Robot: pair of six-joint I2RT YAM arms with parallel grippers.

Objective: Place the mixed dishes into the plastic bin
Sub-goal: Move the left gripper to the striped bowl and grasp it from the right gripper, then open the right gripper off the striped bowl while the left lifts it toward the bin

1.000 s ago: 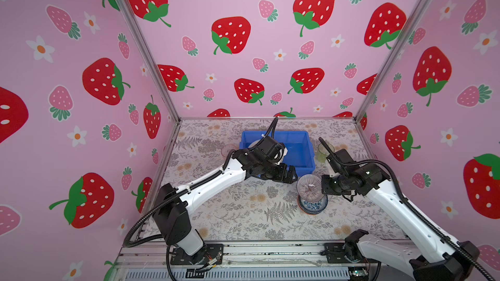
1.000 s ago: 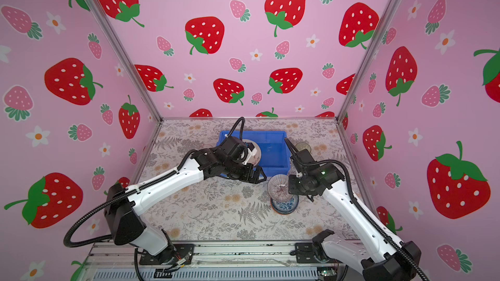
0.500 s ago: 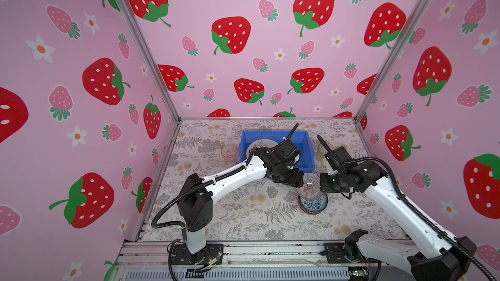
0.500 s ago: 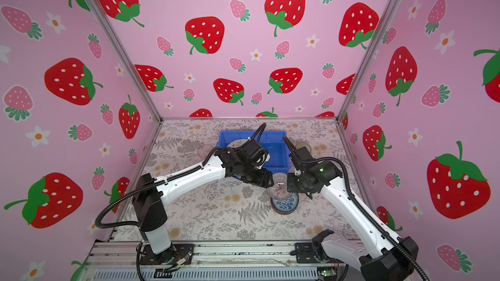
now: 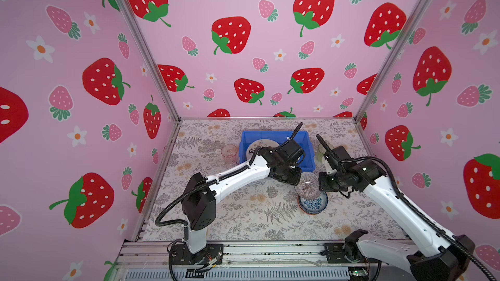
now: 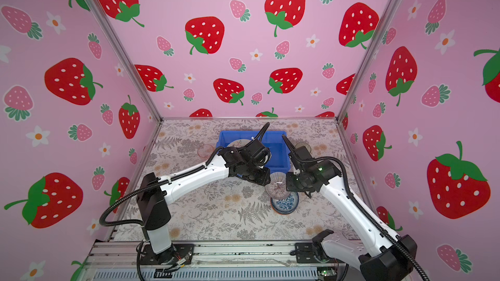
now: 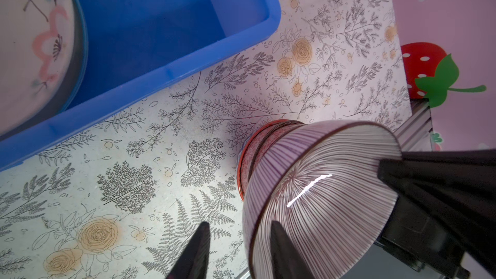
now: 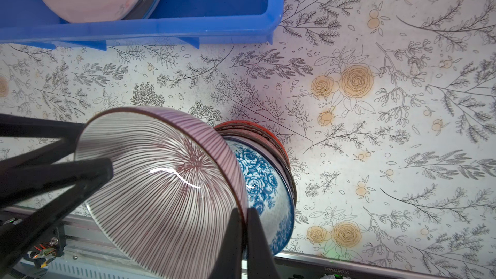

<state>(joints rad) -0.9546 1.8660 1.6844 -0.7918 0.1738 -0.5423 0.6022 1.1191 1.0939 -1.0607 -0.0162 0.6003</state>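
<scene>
- Strawberry-print pink walls (image 5: 243,36) box in a floral tabletop (image 5: 230,212). The blue bin (image 5: 259,135) sits at 12 o'clock, far centre, with a pale flowered plate (image 5: 257,145) already lying inside it.
- At 9 o'clock of the bin stands the pink tumbler (image 5: 229,154) and at 3 o'clock the green tumbler (image 5: 322,151), both outside it on the table.
- At about 5 o'clock of the bin, the purple-striped bowl (image 5: 308,185) is lifted and tilted over the blue bowl (image 5: 313,204). The blue bowl nests in an orange-rimmed bowl (image 7: 249,151).
- The right gripper (image 8: 243,216) is pinched tight on the striped bowl's rim at its 3 o'clock side, one finger inside and one outside.
- The left gripper (image 7: 239,224) straddles the rim at 9 o'clock. Table shows between the outer finger and the bowl wall, so these jaws are apart, not clamped.
- The step looks like a hand-over from right to left.
- To do it well, seat the left fingers deep past the lip and squeeze firmly before the right one lets go, because the glaze looks slick.
- Afterwards, carry the bowl toward 12 o'clock, clear the bin's near wall, and lower it onto the bare floor at 3 o'clock of the plate.
- A shallow pinch could let the bowl swing or drop onto the blue bowl.
</scene>
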